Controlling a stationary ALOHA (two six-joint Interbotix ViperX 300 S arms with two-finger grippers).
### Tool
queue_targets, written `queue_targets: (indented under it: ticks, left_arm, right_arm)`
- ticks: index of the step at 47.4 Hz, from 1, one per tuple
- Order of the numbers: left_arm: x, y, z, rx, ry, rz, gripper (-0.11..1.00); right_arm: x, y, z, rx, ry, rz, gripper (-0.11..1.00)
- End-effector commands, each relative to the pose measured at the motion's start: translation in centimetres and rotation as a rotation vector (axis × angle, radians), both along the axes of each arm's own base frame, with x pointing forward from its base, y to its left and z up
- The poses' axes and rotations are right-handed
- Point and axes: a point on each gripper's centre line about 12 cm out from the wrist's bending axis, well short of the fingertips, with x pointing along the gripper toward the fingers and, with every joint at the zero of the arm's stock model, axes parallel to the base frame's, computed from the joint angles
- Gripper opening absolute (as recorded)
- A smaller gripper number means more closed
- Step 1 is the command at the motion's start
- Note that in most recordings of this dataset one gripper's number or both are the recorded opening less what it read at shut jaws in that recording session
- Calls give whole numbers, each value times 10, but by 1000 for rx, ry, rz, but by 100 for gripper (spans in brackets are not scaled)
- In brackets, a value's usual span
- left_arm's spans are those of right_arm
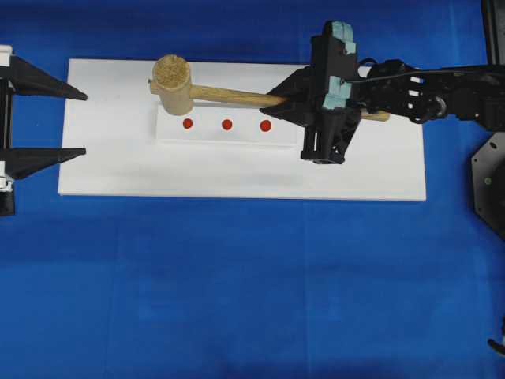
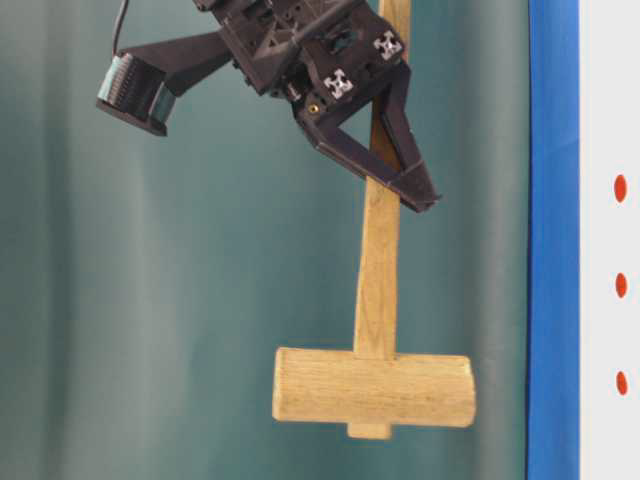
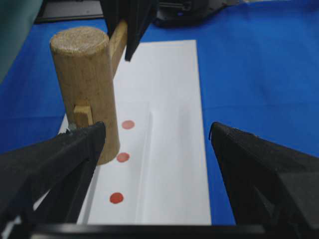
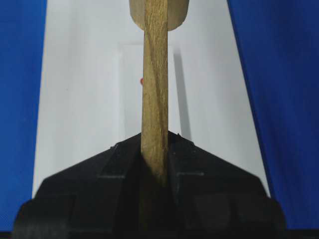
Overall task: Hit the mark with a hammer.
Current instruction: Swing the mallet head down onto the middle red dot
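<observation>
— Above the white board [image 1: 237, 170], where is the hammer [image 1: 207, 88] sitting?
— Hanging from the right tool [image 1: 278, 101], clenched on its handle; the left tool [image 1: 85, 125] is gaping empty. The head is beside the red marks [image 1: 226, 124].

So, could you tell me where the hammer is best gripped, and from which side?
Grip the hammer on its slim, flat handle, well back from the thick head, jaws across the flat faces, coming from the butt end, as the right gripper does now.
</observation>
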Motion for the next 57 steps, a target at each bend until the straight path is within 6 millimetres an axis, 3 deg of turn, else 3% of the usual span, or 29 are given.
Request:
queue_targets:
  ticks: [1, 7, 15, 20, 31, 44, 57]
  left_arm:
    - [1, 1, 3, -4, -8, 4, 84]
    - [1, 1, 3, -4, -6, 4, 84]
    - [1, 1, 1, -4, 0, 4, 84]
    - [2, 0, 1, -4, -2, 2, 84]
    - [1, 1, 1, -3, -2, 4, 84]
    - [1, 1, 1, -3, -3, 4, 84]
    - [1, 1, 1, -1, -2, 3, 84]
  right_arm:
    - [6, -1, 15, -10, -46, -5, 1]
    - [9, -3, -8, 1, 10, -12, 1]
    - [18, -4, -67, 59, 162, -27, 1]
    - [16, -6, -76, 76, 186, -39, 1]
    - [14, -6, -53, 56, 131, -32, 1]
    - [-16, 1, 5, 14, -19, -17, 1]
    - [-58, 7, 5, 20, -52, -43, 1]
